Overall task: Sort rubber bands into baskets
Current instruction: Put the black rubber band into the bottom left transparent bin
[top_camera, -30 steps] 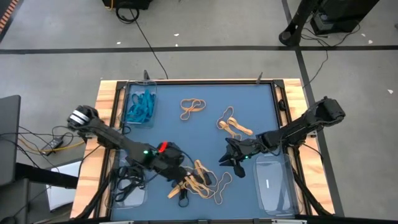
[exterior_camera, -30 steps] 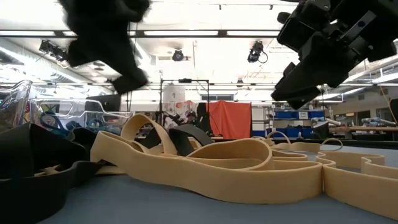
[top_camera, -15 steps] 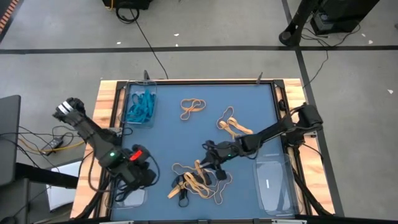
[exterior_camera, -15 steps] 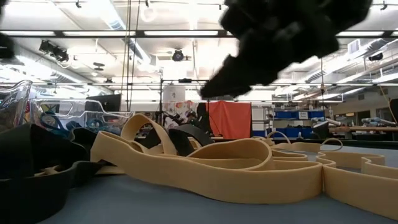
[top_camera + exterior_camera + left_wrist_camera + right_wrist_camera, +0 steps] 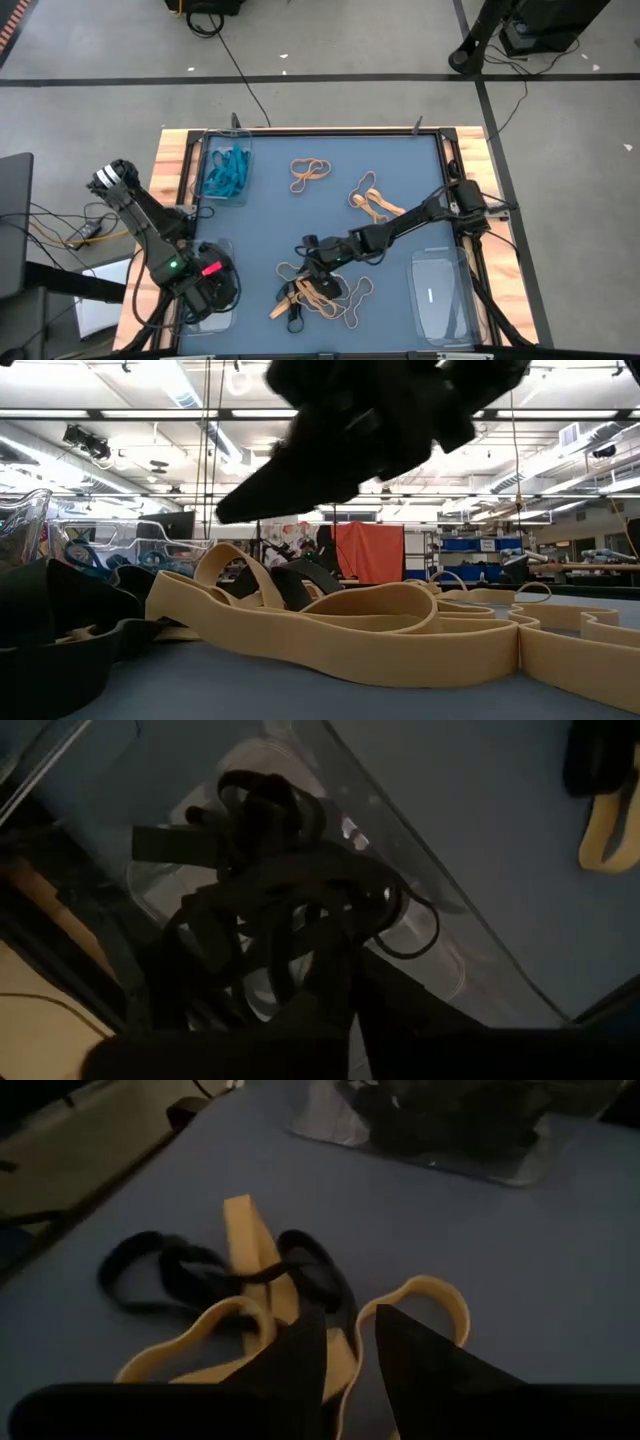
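A mixed pile of tan and black rubber bands (image 5: pixel 320 290) lies near the table's front middle. My right gripper (image 5: pixel 310 250) hovers just above it, open by a narrow gap (image 5: pixel 345 1335), touching nothing; the low view (image 5: pixel 330 440) shows it clear of the bands. My left gripper (image 5: pixel 215 285) is over the near-left clear tray (image 5: pixel 195 318), which holds black bands (image 5: pixel 265 810). It looks shut on a black band (image 5: pixel 300 890). The far-left tray (image 5: pixel 240 140) holds teal bands (image 5: pixel 225 172). My left gripper comes from above, over the near-left tray. A black band's loop (image 5: pixel 330 935) spreads from its dark fingertips down onto the bands in the tray. The place of contact is too dark to show which part it has or how.
Two loose groups of tan bands lie on the blue mat, one far middle (image 5: pixel 310 172) and one right of centre (image 5: pixel 375 203). A clear tray (image 5: pixel 440 295) stands at the near right. The wooden frame (image 5: pixel 170 170) borders the mat.
My left gripper has gone from the mixed pile toward the table's left edge and now stands over the near-left tray. My right gripper has gone toward the table's left edge, its arm stretching out, and now stands over the mixed pile.
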